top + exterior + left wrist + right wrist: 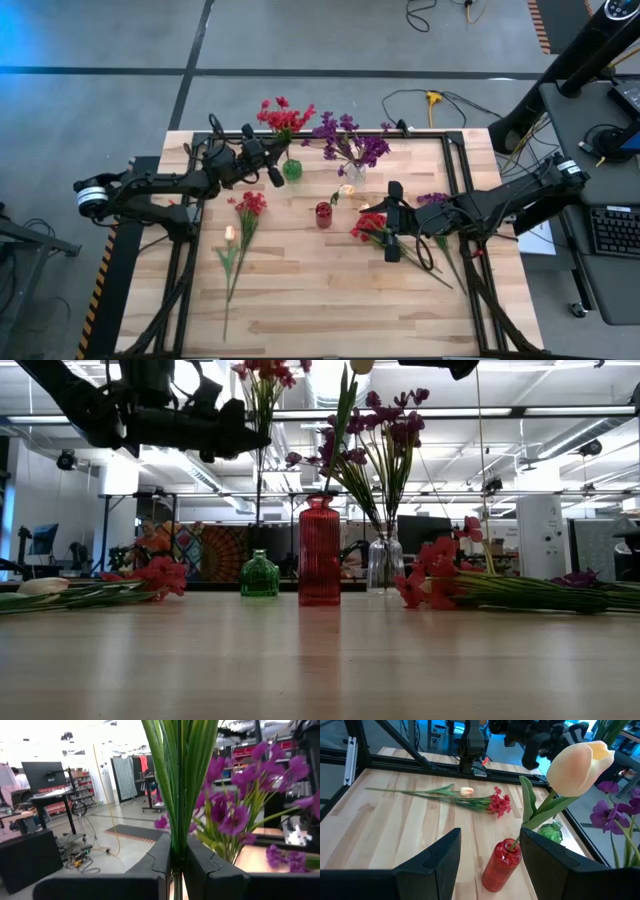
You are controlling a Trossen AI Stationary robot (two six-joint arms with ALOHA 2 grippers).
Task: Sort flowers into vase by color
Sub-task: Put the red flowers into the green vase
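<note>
Red blossoms on a bunch of green stems [180, 780] are clenched in the left pincer [272, 170], which holds them above the green vase [292, 169] at the far side of the worktop [330, 290]. Its two fingers [200, 870] press tight on the stems. The right pincer [393, 220] hovers near the red vase [501, 865], fingers apart with nothing between them. A cream-yellow tulip [580, 762] stands in this red vase. Purple flowers [350, 140] stand in the clear vase [385, 565] beside it. On the left part of the worktop lie a red sprig [248, 205] and one cream bud [230, 233]. More red flowers [368, 226] and a purple sprig [432, 199] lie under the right arm.
</note>
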